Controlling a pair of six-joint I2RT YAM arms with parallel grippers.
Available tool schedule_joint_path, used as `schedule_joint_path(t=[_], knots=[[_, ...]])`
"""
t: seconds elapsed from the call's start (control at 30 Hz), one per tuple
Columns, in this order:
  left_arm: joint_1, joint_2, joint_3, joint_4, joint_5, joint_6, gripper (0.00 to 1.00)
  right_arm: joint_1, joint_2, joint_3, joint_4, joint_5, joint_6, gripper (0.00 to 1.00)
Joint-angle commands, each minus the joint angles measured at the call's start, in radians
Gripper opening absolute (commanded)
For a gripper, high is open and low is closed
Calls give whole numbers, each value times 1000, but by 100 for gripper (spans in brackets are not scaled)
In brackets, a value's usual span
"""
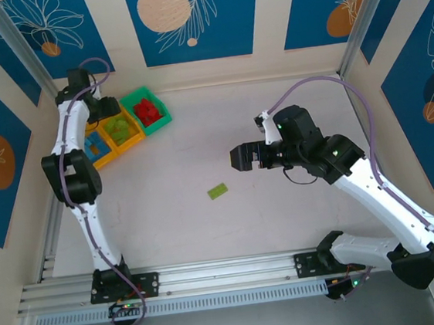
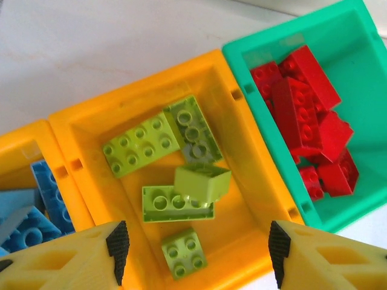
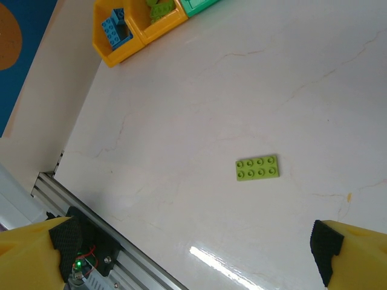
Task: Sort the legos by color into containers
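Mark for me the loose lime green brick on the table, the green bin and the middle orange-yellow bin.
loose lime green brick (image 3: pixel 258 168), right wrist view, centre of its studded top.
green bin (image 2: pixel 363 72), left wrist view, bare inner wall.
middle orange-yellow bin (image 2: pixel 136 99), left wrist view, bare inner wall.

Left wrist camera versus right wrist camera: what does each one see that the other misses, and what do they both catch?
Left wrist, not right: red legos piled inside the green bin. Right wrist, not left: one loose lime lego flat on the table, and the metal rail. Both: the orange-yellow bins, blue legos in the end one, lime legos in the middle one.
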Motion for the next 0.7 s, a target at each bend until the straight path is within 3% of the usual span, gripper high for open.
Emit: schedule_joint_path(t=[0.0, 0.13, 0.3, 0.5, 0.67], knots=[[-28, -196, -127, 43, 109, -46, 63, -4, -6, 26, -2, -11, 0, 100], [-131, -410, -400, 181, 185, -77, 62, -4, -1, 22, -15, 8, 7, 100], [-403, -567, -649, 244, 149, 16, 62, -7, -37, 4, -14, 42, 6, 100], [-735, -564, -815, 314, 72, 107, 62, -9, -77, -3, 5, 56, -56, 99], [-875, -485, -846, 295, 26, 141, 63, -13, -108, -16, 6, 67, -65, 100]])
